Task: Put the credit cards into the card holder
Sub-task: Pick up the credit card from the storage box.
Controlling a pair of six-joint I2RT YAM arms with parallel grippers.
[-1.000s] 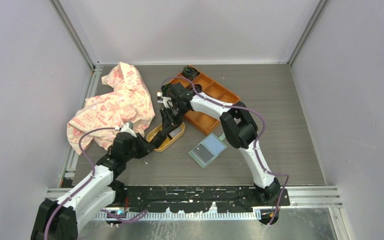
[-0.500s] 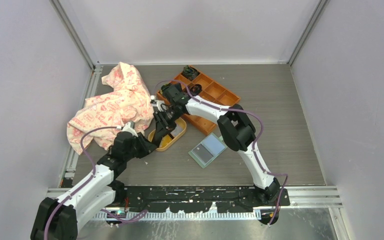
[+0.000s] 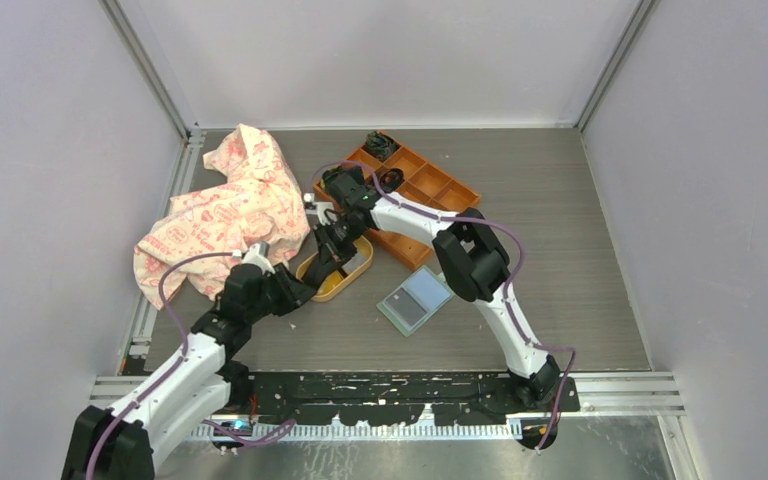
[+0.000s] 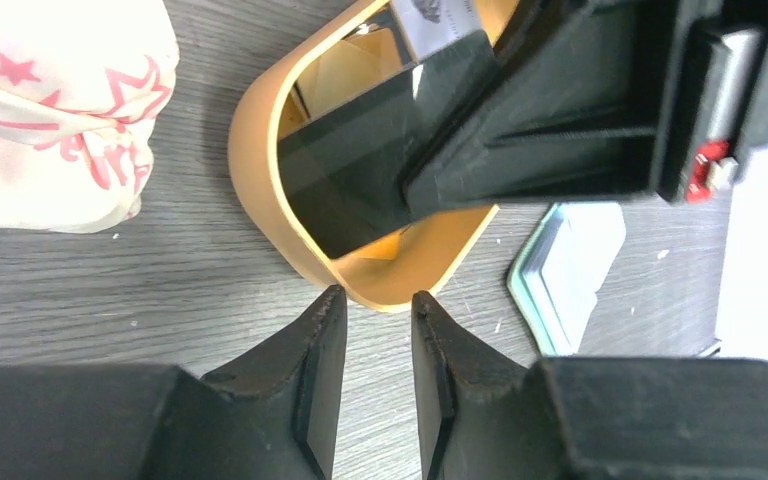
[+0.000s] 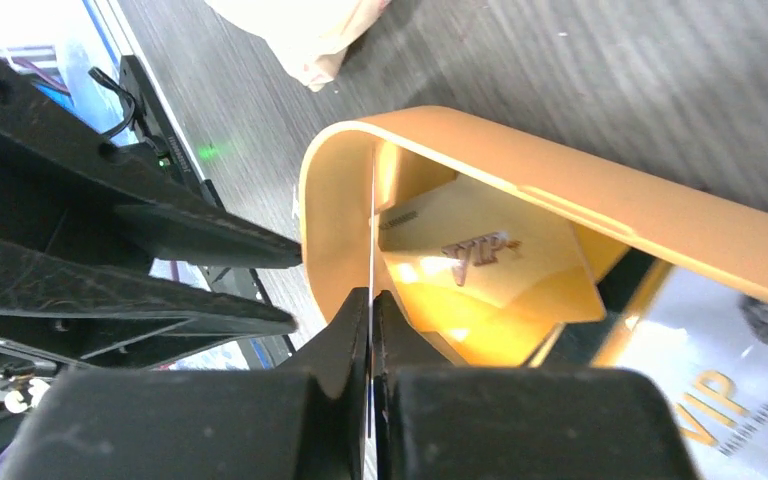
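Right gripper pinches a black credit card by its thin edge, jaws pressed together on it, inside the yellow oval dish left of the table's middle. The card stands tilted, its long axis running along the dish's length, its low end down in the dish. A pale card lies in the dish beneath it. Left gripper hovers just off the dish's near end, jaws slightly apart and holding nothing. The card holder lies open on the table just right of the dish, toward the near edge, off the orange tray's near corner. The carry looks short, rightward and nearer, and the right arm is closer.
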